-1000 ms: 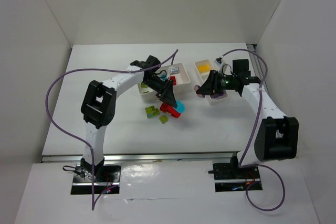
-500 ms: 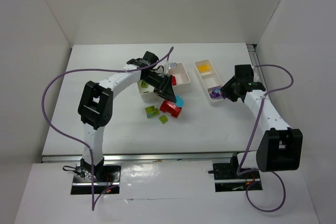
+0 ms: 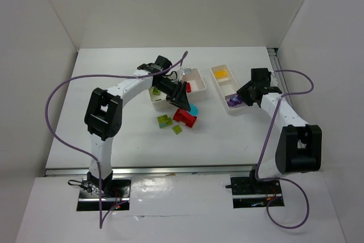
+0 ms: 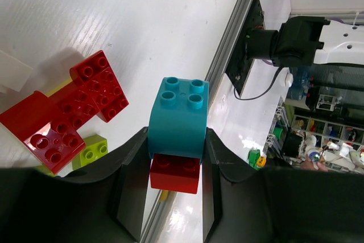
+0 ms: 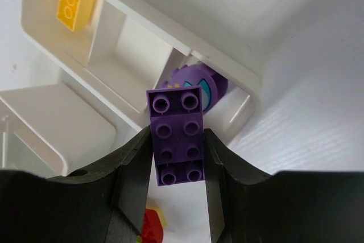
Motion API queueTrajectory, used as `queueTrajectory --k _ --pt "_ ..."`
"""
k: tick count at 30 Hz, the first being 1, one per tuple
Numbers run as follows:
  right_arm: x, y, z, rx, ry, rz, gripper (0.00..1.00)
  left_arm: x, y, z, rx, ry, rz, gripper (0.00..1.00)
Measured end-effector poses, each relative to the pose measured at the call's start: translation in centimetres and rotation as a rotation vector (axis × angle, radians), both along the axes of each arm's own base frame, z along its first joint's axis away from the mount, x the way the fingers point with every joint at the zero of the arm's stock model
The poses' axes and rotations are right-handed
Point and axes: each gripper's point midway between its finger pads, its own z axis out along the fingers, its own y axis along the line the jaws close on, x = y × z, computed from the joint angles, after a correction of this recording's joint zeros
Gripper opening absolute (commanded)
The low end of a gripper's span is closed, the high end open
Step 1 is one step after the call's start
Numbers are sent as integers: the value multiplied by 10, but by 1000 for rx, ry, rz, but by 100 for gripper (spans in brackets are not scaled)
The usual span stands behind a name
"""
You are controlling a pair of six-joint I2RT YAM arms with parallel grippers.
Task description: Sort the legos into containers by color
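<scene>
Purple brick [image 5: 176, 135], gripped by the right claw [image 5: 177, 152] near the narrow tray's [image 5: 170, 35] five-o'clock end, could clip its rim, while the teal brick [image 4: 179, 112] clamped in the left claw [image 4: 175, 146] may drag a red brick [image 4: 175, 174] into the wrong compartment.

A white table [image 3: 227, 140] stands boxed in by plain white walls [image 3: 170, 4] behind it and at both sides. A metal rail [image 3: 170, 169] edges the table's near side.

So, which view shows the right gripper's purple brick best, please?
The right wrist view: the purple brick fills the centre, studs clear, clamped in the right gripper. The top view shows only a purple speck; the left wrist view shows none of it.
</scene>
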Motion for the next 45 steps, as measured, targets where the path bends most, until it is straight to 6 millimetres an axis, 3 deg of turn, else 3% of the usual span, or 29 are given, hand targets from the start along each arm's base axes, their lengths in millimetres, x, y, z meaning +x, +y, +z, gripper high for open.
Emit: queueTrajectory --k 7,12,14,24,28,31,45 --pt "7 4 -15 23 20 1 13 1 0 0 6 -6 2 0" --pt "2 4 -22 33 36 -8 37 1 1 0 11 -7 4 0" --pt "1 5 -24 33 38 -9 42 2 1 0 11 -7 4 0" --pt "-8 6 -30 40 51 -6 42 2 1 0 11 -8 4 0" --pt "-7 8 -28 49 41 0 32 2 1 0 11 -8 4 0" --pt "-7 9 -27 56 30 7 31 2 1 0 11 -8 4 0" --pt "11 15 -21 69 -19 38 32 1 1 0 10 -7 4 0"
